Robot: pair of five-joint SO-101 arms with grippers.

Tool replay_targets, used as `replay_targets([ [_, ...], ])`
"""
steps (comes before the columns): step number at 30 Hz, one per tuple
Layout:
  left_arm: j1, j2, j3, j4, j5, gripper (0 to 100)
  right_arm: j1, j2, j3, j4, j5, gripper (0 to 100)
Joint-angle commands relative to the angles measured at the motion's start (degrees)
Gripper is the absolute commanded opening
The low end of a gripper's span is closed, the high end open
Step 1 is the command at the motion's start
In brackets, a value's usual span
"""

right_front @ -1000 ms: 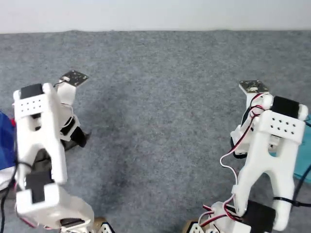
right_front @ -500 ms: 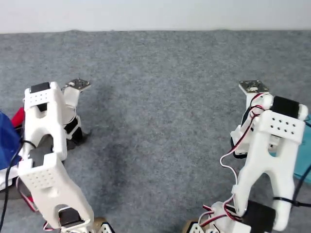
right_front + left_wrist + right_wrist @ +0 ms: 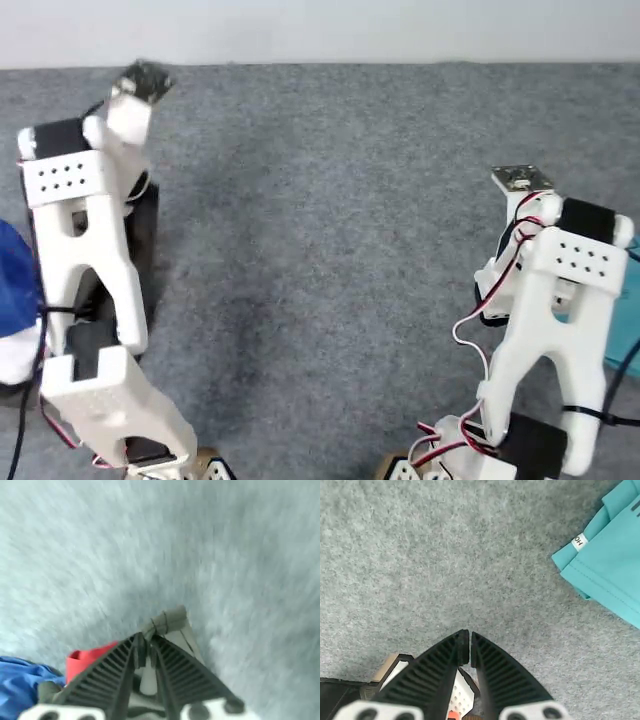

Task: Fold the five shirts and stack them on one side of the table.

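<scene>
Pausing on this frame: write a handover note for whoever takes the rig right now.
Left gripper: shut on a dark grey-olive shirt, above the table near its left side.
Right gripper: shut, empty, over bare table.
Shirts: red shirt and blue shirt lie heaped together by the left arm; teal shirt lies at the right edge.
Done: no finished stack to be seen.
Left: fold the shirts and stack them on one side. Four are in sight; find the other.
</scene>
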Motion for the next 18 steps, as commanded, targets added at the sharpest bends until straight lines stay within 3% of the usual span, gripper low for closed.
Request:
replay_targets([
  [1,5.7,-6.3,-7.2,0.4,7.2,1,-0.1,-2.7,-0.3,2.4,-0.4,1.1],
  [11,26.4,-7.6,-26.4,-0.4,13.6,1,-0.2,-2.7,-0.3,2.4,-0.4,1.1],
  [18,40.9,-7.6,-30.5,-4.5,13.6,1,-0.2,-2.7,-0.3,2.4,-0.4,1.1],
])
